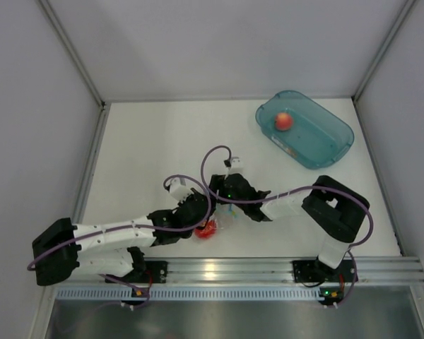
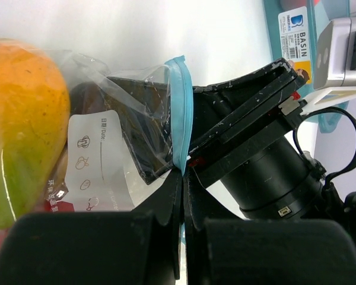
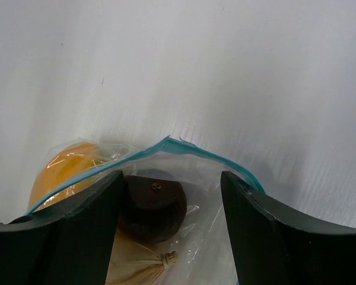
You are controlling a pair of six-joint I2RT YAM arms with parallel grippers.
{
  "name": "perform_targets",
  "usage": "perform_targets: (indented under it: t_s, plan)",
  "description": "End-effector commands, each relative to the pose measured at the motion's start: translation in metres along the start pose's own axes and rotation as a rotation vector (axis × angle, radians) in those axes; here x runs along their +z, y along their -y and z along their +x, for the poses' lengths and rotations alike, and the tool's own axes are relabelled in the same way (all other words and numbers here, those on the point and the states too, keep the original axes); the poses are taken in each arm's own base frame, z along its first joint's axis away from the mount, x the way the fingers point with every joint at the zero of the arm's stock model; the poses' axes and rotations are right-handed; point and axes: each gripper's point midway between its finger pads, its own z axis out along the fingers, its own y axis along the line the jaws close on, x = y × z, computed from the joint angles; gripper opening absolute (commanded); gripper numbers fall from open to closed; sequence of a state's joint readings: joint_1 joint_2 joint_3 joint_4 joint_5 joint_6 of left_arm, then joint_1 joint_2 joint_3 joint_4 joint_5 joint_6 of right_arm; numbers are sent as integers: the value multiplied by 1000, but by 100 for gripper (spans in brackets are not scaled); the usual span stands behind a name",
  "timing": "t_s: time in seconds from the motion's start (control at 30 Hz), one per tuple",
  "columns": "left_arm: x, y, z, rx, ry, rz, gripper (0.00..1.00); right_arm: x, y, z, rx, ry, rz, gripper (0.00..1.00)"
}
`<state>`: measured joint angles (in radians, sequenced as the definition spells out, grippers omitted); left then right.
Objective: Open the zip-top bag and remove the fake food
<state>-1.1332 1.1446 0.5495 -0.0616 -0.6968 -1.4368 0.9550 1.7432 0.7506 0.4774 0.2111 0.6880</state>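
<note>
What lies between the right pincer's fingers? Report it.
Right wrist view: the bag, its teal strip arching across, with a dark fruit inside.

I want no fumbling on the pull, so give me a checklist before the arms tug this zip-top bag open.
1. Left jaws clamped on the zip-top bag strip: ok.
2. Right jaws closed on the bag: not ok, standing apart around its rim.
3. Bag mouth unsealed: cannot tell.
4. The mango and dark piece inside bag: ok.
5. The tub has room: ok, one fruit inside.
</note>
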Motion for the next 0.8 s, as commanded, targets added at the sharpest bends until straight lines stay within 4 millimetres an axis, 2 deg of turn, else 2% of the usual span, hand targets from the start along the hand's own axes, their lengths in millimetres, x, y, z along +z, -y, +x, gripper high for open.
perform_targets:
  t_s: [0.0, 0.13, 0.33, 0.37, 0.4, 0.57, 0.73, 0.77]
  plan:
    - [2, -41, -11, 107, 51, -111, 0, -15, 7, 30, -75, -82, 91, 66]
    - [0, -49, -16, 170, 64, -134, 0, -32, 19, 27, -100, -51, 198, 62]
    - [-1, -51, -23, 236, 85, -152, 0, -49, 24, 22, -128, 0, 287, 55]
    - [-1, -51, -23, 243, 86, -152, 0, -50, 13, 17, -107, 19, 234, 54]
    - [0, -52, -24, 247, 88, -156, 0, -52, 14, 22, -118, 8, 217, 53]
    - [0, -47, -23, 260, 75, -145, 0, -61, -39, 15, -49, 50, -98, 50]
    - [-5, -30, -16, 273, 15, -100, 0, -68, -65, -2, -18, 110, -212, 48]
    - [-6, -21, -16, 262, 8, -81, 0, -67, -71, -7, -15, 117, -224, 48]
